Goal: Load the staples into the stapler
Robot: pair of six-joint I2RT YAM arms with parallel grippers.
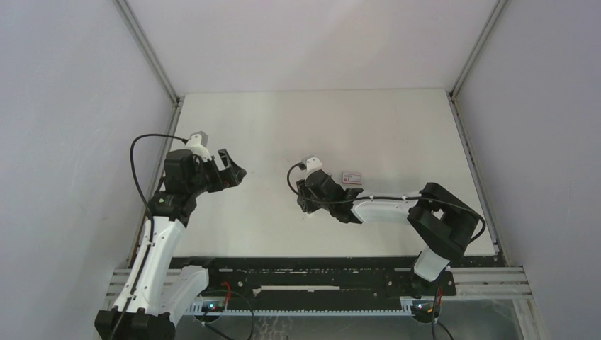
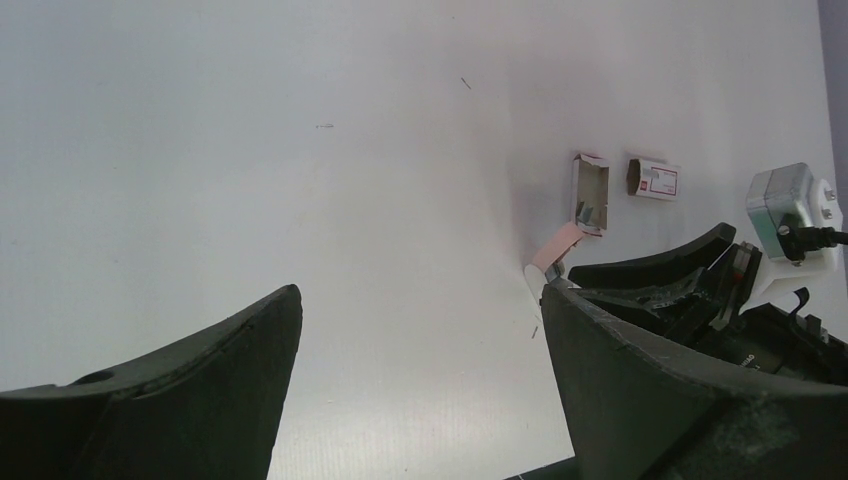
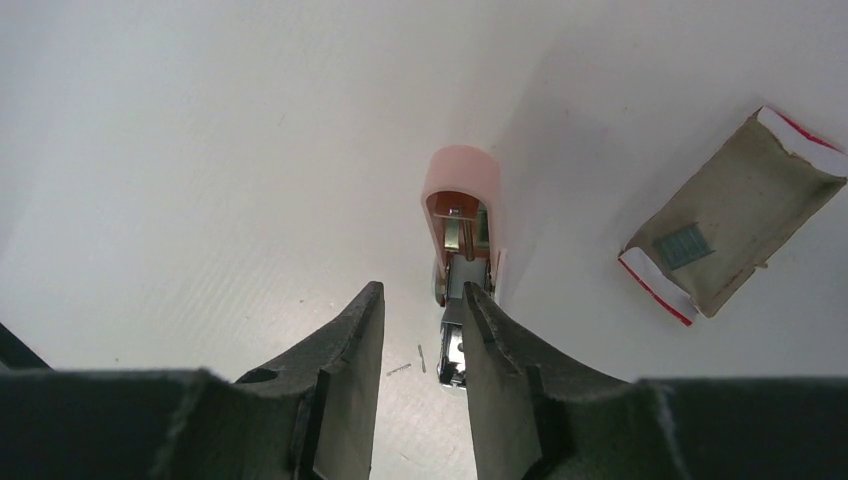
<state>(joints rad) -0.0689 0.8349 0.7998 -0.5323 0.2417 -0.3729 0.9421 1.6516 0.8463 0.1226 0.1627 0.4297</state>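
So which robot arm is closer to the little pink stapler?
Right. The right end effector sits right at the stapler, one finger beside its metal part. The left end effector is far off to the stapler's left, open and empty.

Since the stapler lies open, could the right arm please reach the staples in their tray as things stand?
Probably yes: the tray lies face up beside the right gripper, its staples uncovered, though the stapler has its end between the jaws.
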